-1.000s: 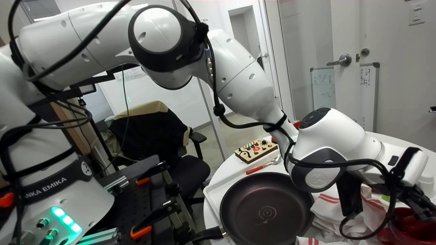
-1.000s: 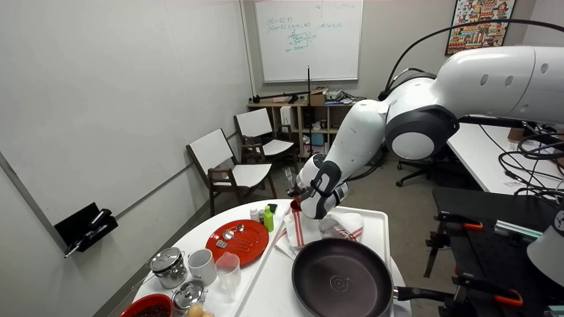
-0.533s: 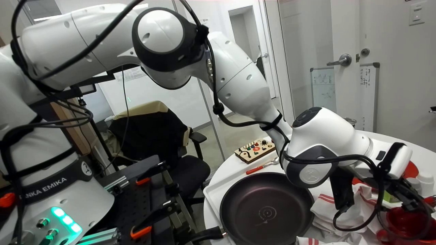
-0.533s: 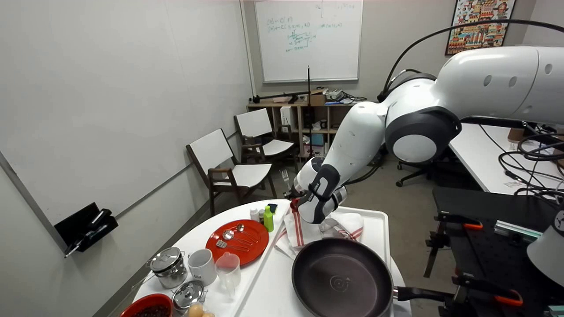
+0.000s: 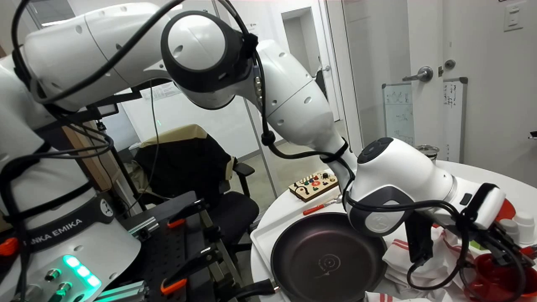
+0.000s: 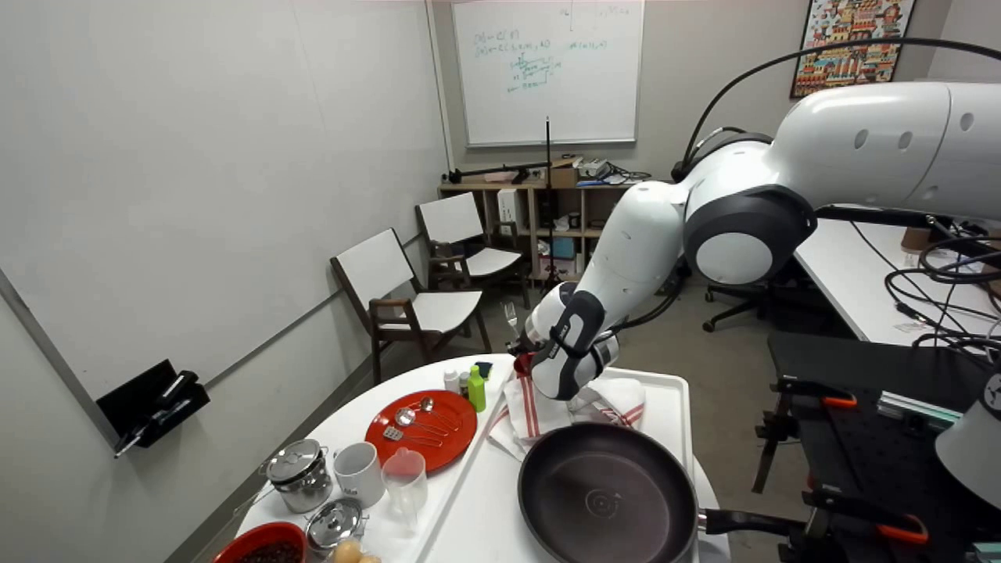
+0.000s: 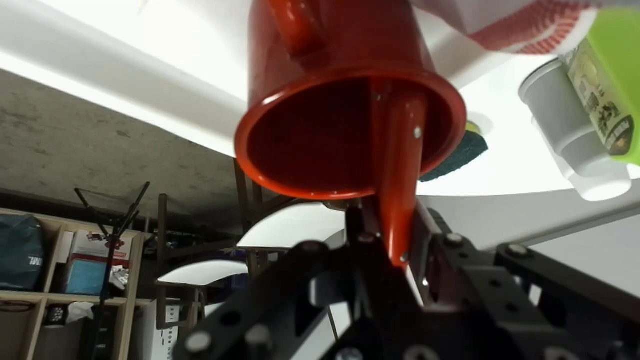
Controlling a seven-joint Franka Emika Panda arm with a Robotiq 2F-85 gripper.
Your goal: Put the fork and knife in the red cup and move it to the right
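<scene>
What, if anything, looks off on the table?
Mildly odd: the pan handle juts out past the edge of the table, so it may get bumped, and the striped towel beside the pan lies bunched up, not folded. No visible spills or damage.

Red cup (image 7: pixel 320 120), red utensil handle (image 7: pixel 401 170) clamped in the pincer (image 7: pixel 392 225), end at the cup's mouth, green bottle (image 7: pixel 612 75)

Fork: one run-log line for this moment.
gripper: closed on fork | tines: up | handle: over or inside red cup, unclear which | release: not yet
</scene>
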